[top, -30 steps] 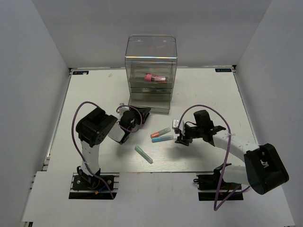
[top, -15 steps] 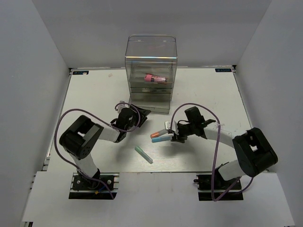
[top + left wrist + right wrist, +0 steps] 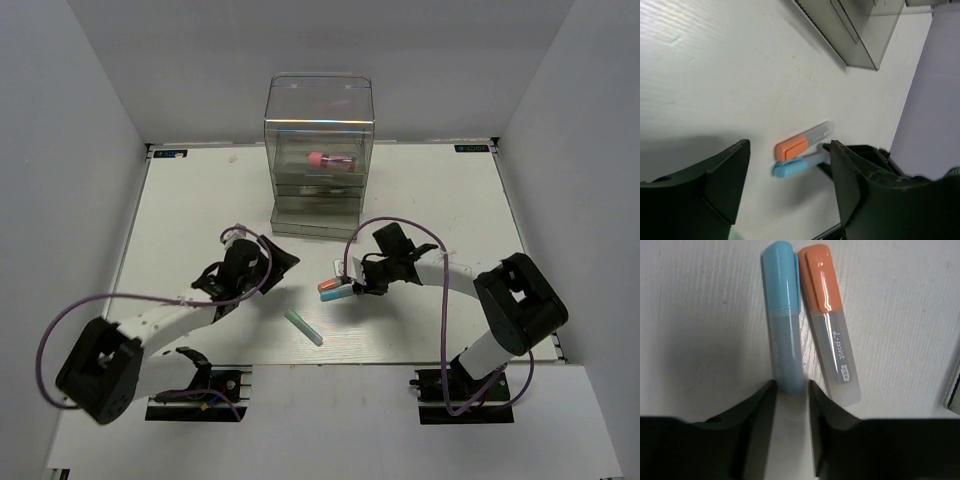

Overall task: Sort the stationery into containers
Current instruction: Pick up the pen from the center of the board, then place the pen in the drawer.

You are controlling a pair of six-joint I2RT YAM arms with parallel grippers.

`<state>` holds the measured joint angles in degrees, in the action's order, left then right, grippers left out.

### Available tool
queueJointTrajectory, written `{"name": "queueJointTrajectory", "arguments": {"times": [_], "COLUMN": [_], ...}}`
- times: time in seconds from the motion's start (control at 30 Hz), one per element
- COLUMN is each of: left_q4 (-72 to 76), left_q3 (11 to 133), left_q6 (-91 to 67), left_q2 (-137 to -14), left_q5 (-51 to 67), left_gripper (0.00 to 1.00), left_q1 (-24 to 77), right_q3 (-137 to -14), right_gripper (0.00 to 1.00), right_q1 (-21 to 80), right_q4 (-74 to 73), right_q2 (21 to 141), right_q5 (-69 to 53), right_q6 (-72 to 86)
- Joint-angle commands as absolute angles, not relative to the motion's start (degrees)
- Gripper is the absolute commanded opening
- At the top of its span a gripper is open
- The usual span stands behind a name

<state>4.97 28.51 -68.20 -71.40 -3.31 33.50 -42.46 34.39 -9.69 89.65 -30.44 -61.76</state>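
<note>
The light blue marker (image 3: 785, 315) and the orange-capped marker (image 3: 827, 315) lie side by side on the table. They also show in the top view, the light blue marker (image 3: 338, 294) and the orange-capped marker (image 3: 333, 283). My right gripper (image 3: 352, 284) is shut on the light blue marker's rear end, its fingers (image 3: 757, 407) pressed against both sides. A teal-green marker (image 3: 303, 326) lies nearer the front. A pink-red marker (image 3: 330, 161) lies inside the clear smoky organiser (image 3: 318, 215). My left gripper (image 3: 275, 262) is open and empty, left of the markers.
The left wrist view shows the orange-capped marker (image 3: 802, 142) and the light blue marker (image 3: 795, 166) beyond its wide jaws, with the organiser's base (image 3: 860, 30) at the top. White walls close in the table on three sides.
My right gripper has moved left to the markers and closed round the light blue one's end. My left arm has stretched out lower, its gripper shifting slightly down and left.
</note>
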Motion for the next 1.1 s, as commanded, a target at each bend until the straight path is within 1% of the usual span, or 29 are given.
{"name": "queueJointTrajectory", "arguments": {"times": [0.0,0.03,0.07,0.1,0.17,0.2,0.33,0.4,0.47,0.5,0.57,0.63,0.7,0.73,0.83,0.87,0.93,1.07], "left_q4": [-7.28,-10.25,-11.68,-12.82,-13.62,-13.62,-10.03,-8.26,-8.43,-11.74,-15.89,-19.94,-22.31,-24.5,-28.81,-29.44,-31.11,-32.61], "left_q3": [24.45,23.48,22.51,20.06,16.98,13.57,4.85,1.25,1.23,2.54,6.56,9.13,13.26,14.75,20.2,22.3,24.42,26.37], "left_q6": [-65.83,-67.4,-68.63,-70.03,-74.25,-75.75,-83.57,-87.26,-87.8,-87.8,-87.8,-86.23,-84.65,-84.03,-81.48,-80.78,-79.46,-78.23], "left_q2": [-61.72,-57.17,-54.95,-52.67,-48.36,-44.08,-34.49,-31.74,-29.98,-29.97,-32.85,-35.84,-39.44,-43.47,-50.33,-51.49,-52.9,-54.14], "left_q5": [-4.83,-5.44,-5.45,-5.45,-5.45,-4.84,-1.94,-1.41,-0.88,-0.88,-2.37,-2.37,-2.37,-2.37,-2.37,-2.37,-2.37,-2.37], "left_gripper": [0.78,0.88,0.94,1.0,1.0,1.0,1.0,1.0,1.0,1.0,1.0,1.0,1.0,1.0,1.0,0.99,0.97,0.97], "left_q1": [33.22,33.22,32.7,32.7,32.7,32.7,32.7,32.7,32.7,32.7,32.7,32.7,33.31,33.31,33.31,33.31,33.83,33.84], "right_q3": [-43.42,-43.94,-44.21,-44.91,-45.26,-45.7,-45.79,-46.49,-47.02,-48.24,-50.87,-52.37,-56.66,-57.65,-62.31,-65.1,-66.96,-73.72], "right_gripper": [0.34,0.22,0.22,0.11,0.03,0.0,0.0,0.0,0.0,0.0,0.0,0.0,0.0,0.0,0.0,0.0,0.0,0.0], "right_q1": [35.5,35.77,35.86,35.86,35.86,35.69,35.6,35.6,35.68,35.6,35.42,35.33,35.33,35.42,35.59,35.51,35.42,35.42], "right_q4": [-13.53,-14.58,-15.02,-15.55,-17.39,-17.84,-19.16,-17.68,-15.74,-11.38,-6.62,-3.54,-2.46,-1.76,-0.71,-0.7,-0.79,-1.66], "right_q2": [91.49,91.67,91.67,91.41,89.75,89.21,83.77,80.08,78.58,78.66,79.88,82.43,85.42,87.43,92.87,93.77,96.49,102.11], "right_q5": [-27.77,-27.86,-28.04,-28.39,-29.96,-30.49,-34.62,-35.68,-35.16,-32.37,-27.89,-23.22,-19.52,-16.47,-12.5,-11.87,-9.32,-7.04], "right_q6": [-63.81,-63.9,-63.9,-63.9,-64.07,-64.07,-64.51,-62.94,-57.7,-56.0,-50.84,-48.96,-48.25,-48.16,-48.6,-48.86,-49.92,-51.41]}}
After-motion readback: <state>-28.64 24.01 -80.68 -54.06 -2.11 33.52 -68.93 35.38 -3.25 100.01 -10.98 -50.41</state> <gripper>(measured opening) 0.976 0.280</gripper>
